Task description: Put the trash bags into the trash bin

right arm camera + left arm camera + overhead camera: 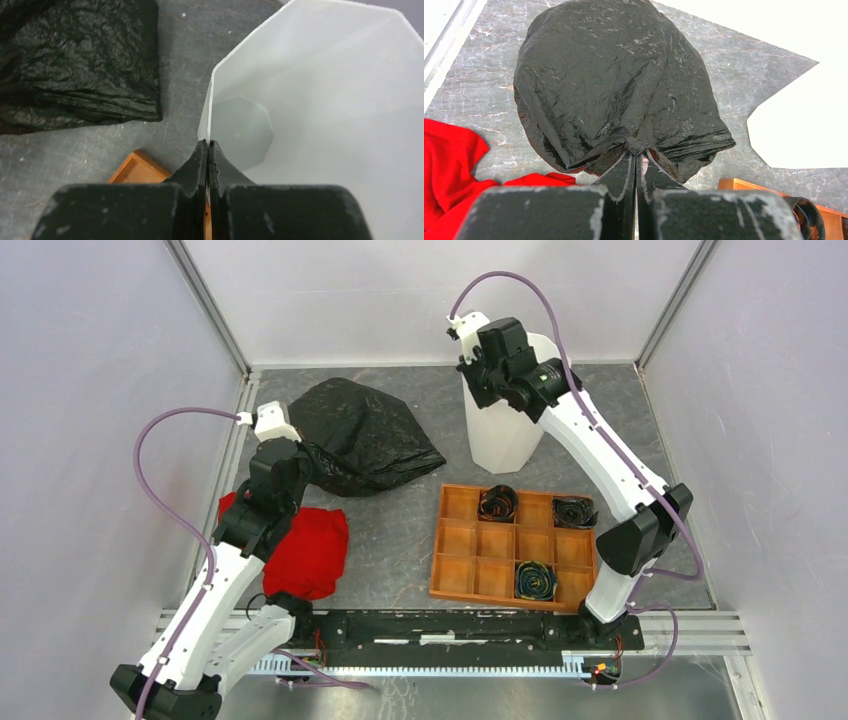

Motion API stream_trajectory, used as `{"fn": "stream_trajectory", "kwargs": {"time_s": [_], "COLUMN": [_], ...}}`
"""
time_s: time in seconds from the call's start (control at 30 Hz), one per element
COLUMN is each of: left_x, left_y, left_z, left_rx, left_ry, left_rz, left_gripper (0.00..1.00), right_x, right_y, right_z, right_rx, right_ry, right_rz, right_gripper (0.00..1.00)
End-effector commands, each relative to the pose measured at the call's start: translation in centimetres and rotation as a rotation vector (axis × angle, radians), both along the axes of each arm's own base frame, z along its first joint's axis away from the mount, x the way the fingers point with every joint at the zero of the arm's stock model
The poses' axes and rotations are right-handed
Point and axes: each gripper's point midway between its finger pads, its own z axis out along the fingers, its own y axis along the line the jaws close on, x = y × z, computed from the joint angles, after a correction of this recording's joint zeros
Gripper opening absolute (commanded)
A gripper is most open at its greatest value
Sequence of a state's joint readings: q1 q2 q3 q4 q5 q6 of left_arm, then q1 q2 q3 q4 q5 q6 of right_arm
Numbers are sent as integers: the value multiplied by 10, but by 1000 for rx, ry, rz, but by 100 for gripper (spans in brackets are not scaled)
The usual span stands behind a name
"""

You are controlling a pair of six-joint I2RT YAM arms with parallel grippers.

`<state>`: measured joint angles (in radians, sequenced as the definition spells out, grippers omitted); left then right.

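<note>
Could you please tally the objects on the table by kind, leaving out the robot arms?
black trash bag: 1
black rolls in the tray: 3
white trash bin: 1
red cloth: 1
orange-brown tray: 1
Total: 7

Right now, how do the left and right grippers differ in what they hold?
Left gripper pinches the black trash bag at its gathered edge; right gripper pinches the white trash bin at its rim. Left's load lies slumped, right's stands upright. Both are shut.
</note>
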<state>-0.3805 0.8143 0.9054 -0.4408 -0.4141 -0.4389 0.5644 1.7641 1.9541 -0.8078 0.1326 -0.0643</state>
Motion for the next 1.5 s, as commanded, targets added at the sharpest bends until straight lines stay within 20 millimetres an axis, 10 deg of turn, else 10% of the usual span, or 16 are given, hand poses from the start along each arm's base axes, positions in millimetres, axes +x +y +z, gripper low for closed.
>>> {"fn": "stream_trajectory", "kwargs": {"time_s": [0.0,0.3,0.5,0.67,0.83,1.0,1.1,1.23,1.47], "left_x": [0,2,3,4,6,7,9,8,4], "left_y": [5,8,11,12,11,15,20,30,47], "left_z": [9,7,6,5,1,0,-2,2,9], "left_rx": [-3,-7,-8,-12,-10,-11,-9,-8,-10], "left_ry": [-33,-27,-26,-22,-8,-3,2,-5,-42], "left_rz": [13,20,31,31,30,45,61,99,171], "left_gripper": [2,2,2,2,2,2,2,2,2], "right_x": [-25,-30,-27,-28,-31,-70,-97,-119,-133], "right_y": [8,7,9,11,9,53,99,145,169], "right_z": [23,9,44,63,126,162,142,69,-56], "right_rx": [12,-54,7,19,18,91,83,-15,-8], "right_ry": [-20,-7,-80,-128,-287,-449,-444,-347,-355], "right_rz": [14,-20,-18,-4,8,210,375,556,715], "right_gripper": [0,9,16,47,72,81,82,82,85]}}
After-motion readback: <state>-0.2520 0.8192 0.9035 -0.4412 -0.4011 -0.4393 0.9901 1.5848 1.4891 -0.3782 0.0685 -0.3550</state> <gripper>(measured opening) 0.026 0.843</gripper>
